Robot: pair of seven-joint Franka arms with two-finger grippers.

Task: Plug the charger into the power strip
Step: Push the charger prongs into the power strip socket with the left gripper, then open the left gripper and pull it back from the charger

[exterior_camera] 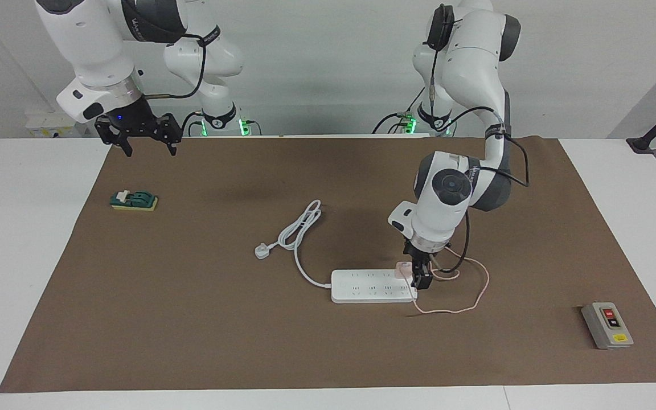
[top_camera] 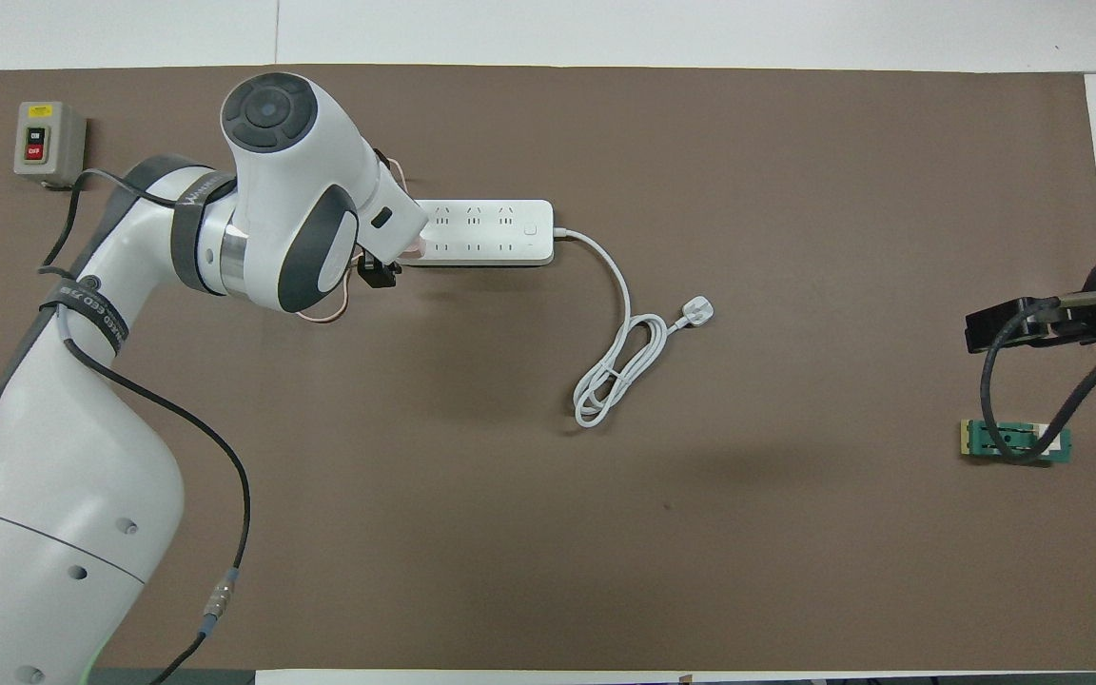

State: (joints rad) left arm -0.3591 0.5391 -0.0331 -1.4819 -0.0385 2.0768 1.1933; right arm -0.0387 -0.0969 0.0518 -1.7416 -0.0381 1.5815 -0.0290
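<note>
The left gripper (exterior_camera: 421, 279), lower centre-right of frame, is sitting over the charger (exterior_camera: 403, 269) at the end of the power strip (exterior_camera: 370, 286); can't tell its fingers. I'd be lifting straight up, not snagging the pink cable (exterior_camera: 464, 285). Right gripper (exterior_camera: 144, 139) is waiting open, upper left, above the brown mat (exterior_camera: 191, 319).

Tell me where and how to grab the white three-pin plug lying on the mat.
Grip the white three-pin plug across its flat body, probably coming straight down from above. It lies flat on the mat, apart from the power strip, with bare mat all around. Its cord leaves toward the coil, so set the fingers crosswise to the cord.
</note>
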